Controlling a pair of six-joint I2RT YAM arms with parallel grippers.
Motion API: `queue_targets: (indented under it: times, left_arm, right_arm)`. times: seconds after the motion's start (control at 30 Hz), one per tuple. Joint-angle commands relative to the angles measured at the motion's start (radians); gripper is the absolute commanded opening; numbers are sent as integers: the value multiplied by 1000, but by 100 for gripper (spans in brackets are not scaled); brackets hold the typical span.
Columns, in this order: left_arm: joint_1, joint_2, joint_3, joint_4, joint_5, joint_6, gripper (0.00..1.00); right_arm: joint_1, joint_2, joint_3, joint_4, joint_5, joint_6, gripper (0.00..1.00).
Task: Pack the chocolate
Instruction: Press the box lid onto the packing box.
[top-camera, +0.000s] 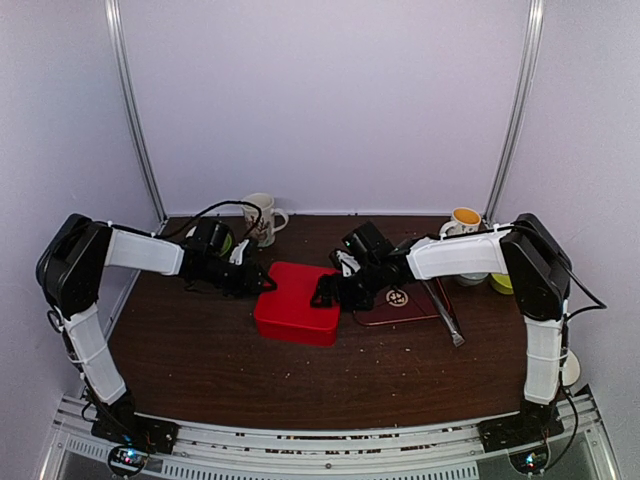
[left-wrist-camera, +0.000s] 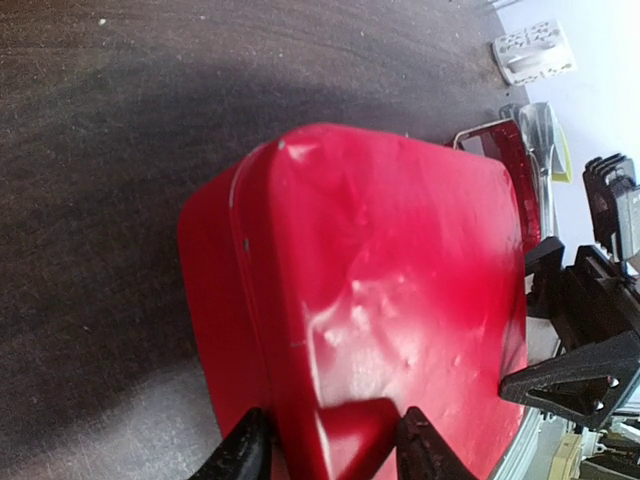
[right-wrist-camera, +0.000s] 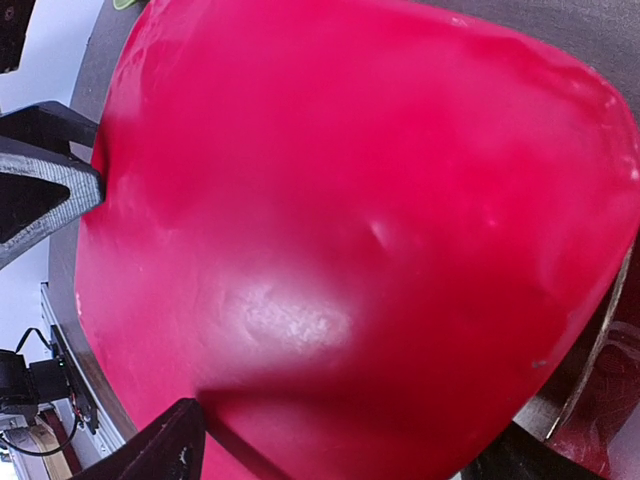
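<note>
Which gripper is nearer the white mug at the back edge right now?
Left. The left gripper is at the red box's left edge, just in front of the white mug; the right gripper is at the box's right side, farther away.

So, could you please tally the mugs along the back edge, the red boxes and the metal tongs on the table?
mugs: 2
red box: 1
metal tongs: 1
Total: 4
</note>
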Motion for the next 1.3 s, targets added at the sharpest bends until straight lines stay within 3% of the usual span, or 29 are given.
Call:
queue_targets:
  times: [0.0, 0.2, 0.43, 0.63, 0.87, 1.03, 1.27]
  left_arm:
    - [2, 62, -92, -27, -45, -30, 44]
    - [-53, -2, -189, 22, -3, -119, 43]
    - [-202, -99, -251, 116, -35, -305, 42]
    - [-238, -201, -257, 94, -71, -365, 42]
    - [-150, -259, -257, 48, -100, -284, 58]
    - [-117, -302, -153, -107, -155, -138, 74]
    - [-48, -240, -94, -68, -141, -13, 77]
  right_arm:
    - [-14, -12, -12, 35, -24, -25, 88]
    - [-56, -18, -1, 99, -92, -51, 88]
    - [-79, -3, 45, 67, -164, -144, 88]
    - [-97, 23, 116, -23, -210, -241, 88]
    - [-115, 8, 154, -105, -111, -295, 95]
    - [-114, -32, 151, -146, -42, -308, 98]
    - [-111, -138, 55, -158, 6, -304, 100]
